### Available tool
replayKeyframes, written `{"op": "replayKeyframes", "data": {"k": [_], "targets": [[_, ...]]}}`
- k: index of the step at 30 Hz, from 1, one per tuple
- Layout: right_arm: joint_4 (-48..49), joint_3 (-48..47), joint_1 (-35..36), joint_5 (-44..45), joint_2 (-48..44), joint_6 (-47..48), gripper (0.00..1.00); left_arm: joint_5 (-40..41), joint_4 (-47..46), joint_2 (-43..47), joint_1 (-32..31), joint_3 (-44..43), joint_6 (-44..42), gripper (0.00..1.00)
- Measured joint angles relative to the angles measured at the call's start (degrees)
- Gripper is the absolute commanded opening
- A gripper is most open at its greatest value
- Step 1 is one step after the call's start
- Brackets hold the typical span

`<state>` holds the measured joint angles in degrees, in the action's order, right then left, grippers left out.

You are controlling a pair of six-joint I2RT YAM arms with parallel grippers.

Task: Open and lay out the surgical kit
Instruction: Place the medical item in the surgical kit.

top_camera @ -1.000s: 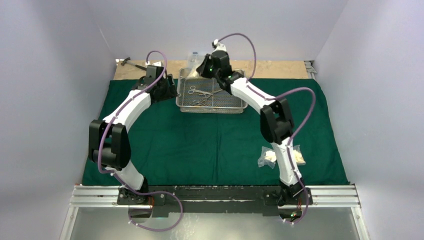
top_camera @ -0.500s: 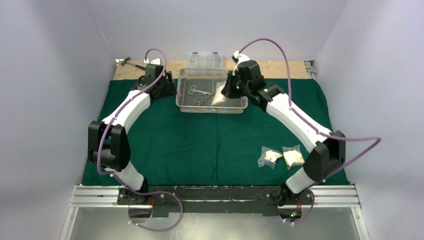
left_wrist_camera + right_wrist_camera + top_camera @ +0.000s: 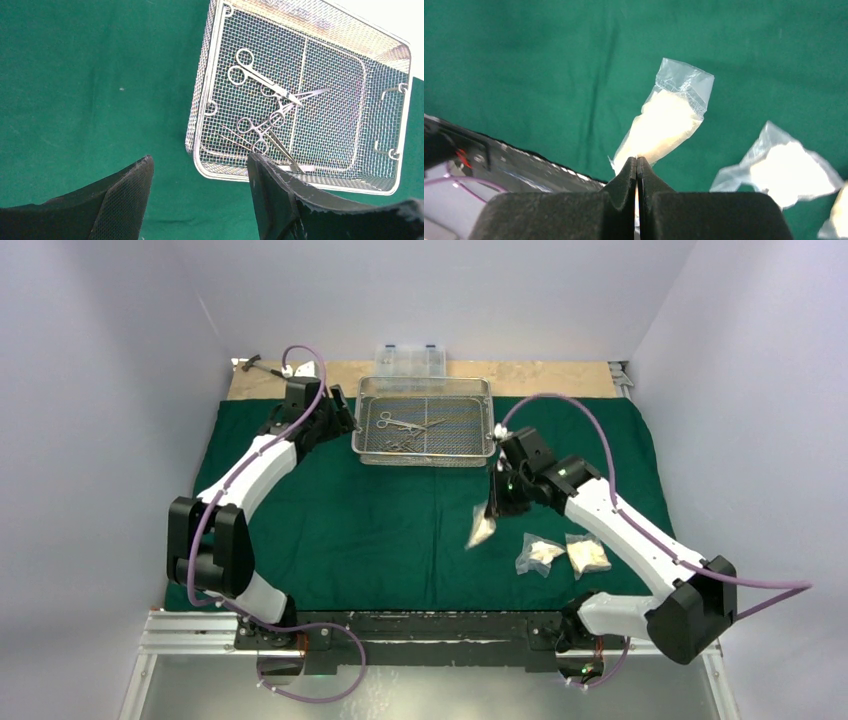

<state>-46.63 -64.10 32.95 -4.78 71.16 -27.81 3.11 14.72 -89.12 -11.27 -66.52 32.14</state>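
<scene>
Green cloth (image 3: 380, 530) is spread flat over most of the table, and the kit things sit on it. At the far side, in the middle, is the wire tray (image 3: 425, 459). The small steel tools (image 3: 400, 424) lie inside the tray. Some are crossed over each other, and most are in its left half. The right gripper (image 3: 492, 506) is pinched tight on one end of a gauze packet (image 3: 481, 531). This packet hangs down from the fingers, tilted, over the cloth on the near side of the tray's right end. I cannot tell if its low end touches the cloth. The middle packet (image 3: 539, 554) and the right packet (image 3: 587, 555) lie flat on the cloth just to the right of it, side by side and close together. The left gripper (image 3: 200, 190) has its two fingers spread wide apart, with only cloth between them. It is over the cloth just beside the left end of the tray. Behind the tray, on the bare wood strip at the far edge, is a clear plastic box (image 3: 410, 358). A little hammer (image 3: 262, 365) lies at the far left corner.
</scene>
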Motion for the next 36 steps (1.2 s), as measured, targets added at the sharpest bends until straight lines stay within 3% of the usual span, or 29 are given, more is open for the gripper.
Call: {"op": "replayKeyframes", "data": {"k": [8, 25, 28, 30, 33, 36], "targets": [[-1.7, 14.0, -0.3, -0.5, 1.0, -4.8, 0.0, -0.4, -0.5, 0.5, 0.0, 0.9, 1.5, 0.68], [-11.0, 16.5, -2.6, 13.9, 8.4, -15.6, 0.01, 0.3, -0.4, 1.9, 0.0, 0.9, 1.0, 0.68], [-12.3, 16.8, -2.6, 15.4, 10.0, -16.3, 0.28, 0.7, -0.2, 1.9, 0.0, 0.9, 0.7, 0.69], [-12.8, 16.8, -2.6, 16.0, 10.1, -16.5, 0.4, 1.0, -0.2, 2.0, 0.0, 0.9, 0.2, 0.69], [-14.0, 15.2, -2.6, 16.0, 9.6, -16.4, 0.5, 1.5, -0.1, 2.2, 0.0, 0.9, -0.3, 0.69], [-14.9, 10.5, -2.6, 16.0, 7.9, -16.1, 0.53, 1.9, 0.0, 2.4, 0.0, 0.9, -0.5, 0.69]]}}
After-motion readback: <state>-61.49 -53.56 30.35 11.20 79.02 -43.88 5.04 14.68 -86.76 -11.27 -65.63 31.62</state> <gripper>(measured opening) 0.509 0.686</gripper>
